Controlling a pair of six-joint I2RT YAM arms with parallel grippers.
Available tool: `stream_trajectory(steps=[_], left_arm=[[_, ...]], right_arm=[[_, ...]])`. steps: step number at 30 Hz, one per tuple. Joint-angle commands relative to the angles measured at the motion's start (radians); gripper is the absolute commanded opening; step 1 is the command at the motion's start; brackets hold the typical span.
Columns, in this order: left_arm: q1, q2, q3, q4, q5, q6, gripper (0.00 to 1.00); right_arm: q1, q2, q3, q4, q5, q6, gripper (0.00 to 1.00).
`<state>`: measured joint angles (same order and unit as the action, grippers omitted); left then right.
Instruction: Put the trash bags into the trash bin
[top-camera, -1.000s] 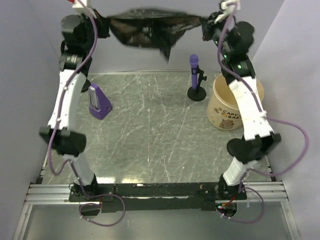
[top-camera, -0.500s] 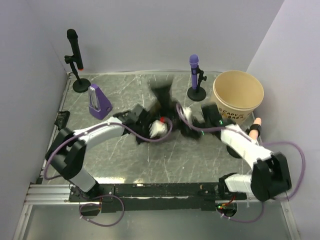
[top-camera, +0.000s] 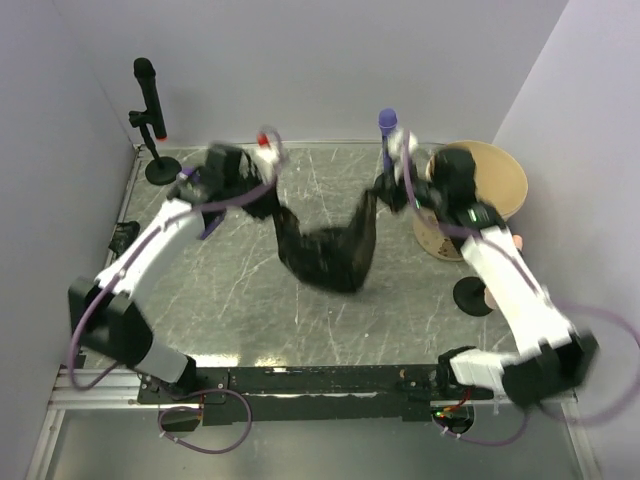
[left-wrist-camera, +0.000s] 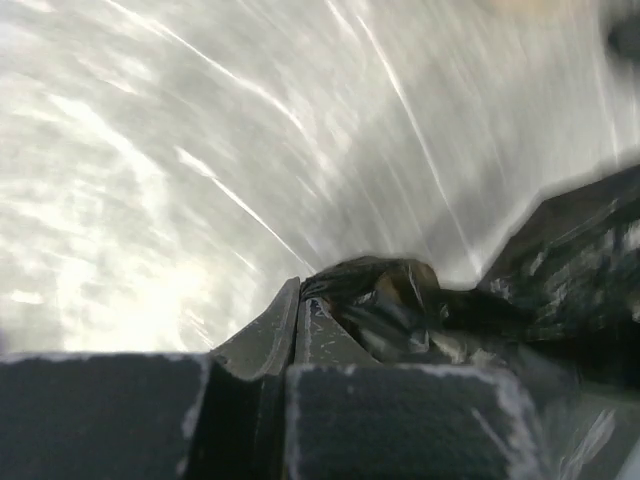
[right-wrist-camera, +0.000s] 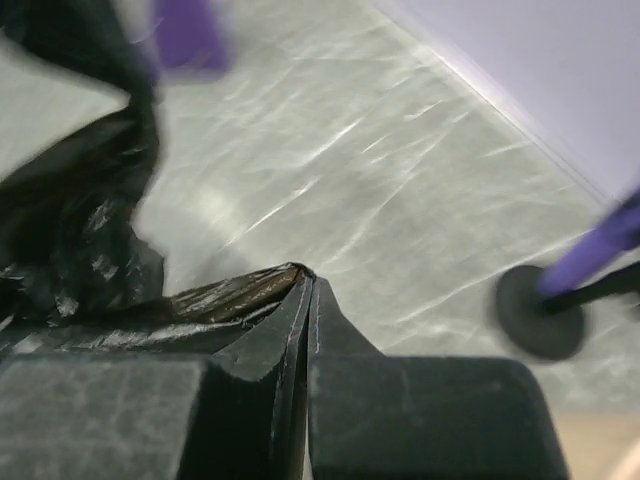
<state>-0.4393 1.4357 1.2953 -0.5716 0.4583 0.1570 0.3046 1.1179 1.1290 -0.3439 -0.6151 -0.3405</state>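
Two fingers of the left gripper (top-camera: 268, 204) are clenched on one edge of the black trash bag (top-camera: 326, 256); the right gripper (top-camera: 379, 196) pinches the opposite edge. The bag sags between them over mid-table (top-camera: 240, 300). The tan bin (top-camera: 511, 184) stands at the right, apart from the bag.

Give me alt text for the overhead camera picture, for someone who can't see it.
A black trash bag sags between the left gripper and the right gripper, each shut on one end, over a grey table. The tan trash bin stands at the right, partly behind the right arm.
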Motion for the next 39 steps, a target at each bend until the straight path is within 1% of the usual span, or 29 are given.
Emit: stream_trajectory(steps=[1, 3, 4, 7, 8, 9, 10, 12, 13, 14, 15, 16, 18, 20, 21, 22, 23, 24, 25, 26, 27, 28, 29, 30, 31, 32, 35, 37, 39], left_arm=[[0.183, 0.239, 0.356, 0.018, -0.055, -0.354, 0.01], [0.256, 0.394, 0.665, -0.110, -0.031, -0.414, 0.01], [0.281, 0.441, 0.774, -0.119, -0.015, -0.444, 0.01], [0.324, 0.465, 0.906, 0.024, 0.003, -0.461, 0.01], [0.329, 0.462, 0.950, 0.094, 0.000, -0.455, 0.01], [0.330, 0.447, 0.973, 0.181, -0.010, -0.442, 0.01], [0.330, 0.425, 0.976, 0.272, -0.023, -0.424, 0.01], [0.329, 0.350, 0.925, 0.526, -0.056, -0.415, 0.01], [0.327, 0.301, 0.874, 0.697, -0.096, -0.425, 0.01], [0.320, 0.249, 0.836, 0.848, -0.143, -0.428, 0.01], [0.304, 0.229, 0.819, 0.945, -0.203, -0.412, 0.01], [0.278, 0.229, 0.875, 0.990, -0.255, -0.374, 0.01], [0.220, 0.232, 0.944, 1.018, -0.315, -0.292, 0.01], [0.145, 0.175, 0.842, 1.064, -0.384, -0.228, 0.01], [0.098, 0.113, 0.703, 1.050, -0.394, -0.220, 0.01], [0.044, 0.047, 0.508, 0.961, -0.263, -0.170, 0.01], [0.018, -0.028, 0.301, 0.841, 0.040, -0.016, 0.01], [-0.066, -0.075, 0.124, 0.415, 0.266, 0.306, 0.01], [-0.166, -0.077, 0.025, -0.066, 0.184, 0.882, 0.01], [-0.278, -0.078, -0.160, -0.246, -0.065, 1.106, 0.01], [-0.341, -0.108, -0.342, -0.158, -0.210, 0.992, 0.01], [-0.352, -0.176, -0.434, -0.049, -0.230, 0.893, 0.01], [-0.340, -0.239, -0.502, 0.013, -0.145, 0.835, 0.01], [-0.331, -0.286, -0.527, 0.097, -0.109, 0.755, 0.01], [-0.329, -0.308, -0.534, 0.145, -0.093, 0.677, 0.01], [-0.328, -0.311, -0.527, 0.169, -0.083, 0.591, 0.01], [-0.306, -0.268, -0.484, 0.185, -0.093, 0.381, 0.01], [-0.288, -0.242, -0.469, 0.184, -0.090, 0.265, 0.01], [-0.267, -0.235, -0.455, 0.196, -0.098, 0.112, 0.01]], right_arm=[[-0.039, 0.358, 0.427, 0.053, 0.279, 0.198, 0.00], [-0.070, 0.536, 0.724, -0.036, 0.375, 0.256, 0.00], [-0.090, 0.628, 0.868, -0.088, 0.396, 0.279, 0.00], [-0.102, 0.834, 1.356, -0.158, 0.445, 0.276, 0.00], [-0.102, 0.865, 1.418, -0.126, 0.430, 0.273, 0.00], [-0.102, 0.858, 1.442, -0.054, 0.414, 0.262, 0.00], [-0.099, 0.820, 1.380, 0.048, 0.414, 0.262, 0.00], [-0.096, 0.644, 1.138, 0.393, 0.431, 0.291, 0.01], [-0.088, 0.585, 1.052, 0.580, 0.445, 0.293, 0.04], [-0.070, 0.547, 1.017, 0.691, 0.452, 0.272, 0.06], [-0.049, 0.534, 1.041, 0.748, 0.451, 0.238, 0.06], [-0.024, 0.542, 1.108, 0.756, 0.454, 0.206, 0.06], [0.014, 0.548, 1.193, 0.773, 0.485, 0.179, 0.06], [0.053, 0.516, 1.133, 0.806, 0.518, 0.149, 0.05], [0.074, 0.467, 1.003, 0.760, 0.509, 0.064, 0.00], [0.086, 0.403, 0.775, 0.652, 0.388, -0.009, 0.00], [0.099, 0.375, 0.589, 0.393, 0.150, -0.149, 0.00], [0.169, 0.370, 0.452, -0.038, 0.082, -0.450, 0.00], [0.197, 0.328, 0.264, -0.194, 0.043, -0.639, 0.00], [0.188, 0.198, -0.096, -0.154, -0.010, -0.726, 0.00], [0.171, -0.027, -0.352, -0.001, -0.056, -0.774, 0.00], [0.172, -0.173, -0.530, 0.160, -0.029, -0.761, 0.00], [0.192, -0.317, -0.686, 0.333, -0.012, -0.699, 0.00], [0.214, -0.408, -0.757, 0.414, -0.003, -0.654, 0.00], [0.232, -0.447, -0.768, 0.389, -0.015, -0.644, 0.00], [0.249, -0.457, -0.737, 0.282, -0.031, -0.614, 0.00], [0.260, -0.391, -0.597, 0.107, -0.051, -0.481, 0.00], [0.258, -0.340, -0.537, 0.057, -0.022, -0.398, 0.00], [0.258, -0.319, -0.499, 0.059, 0.044, -0.295, 0.00]])
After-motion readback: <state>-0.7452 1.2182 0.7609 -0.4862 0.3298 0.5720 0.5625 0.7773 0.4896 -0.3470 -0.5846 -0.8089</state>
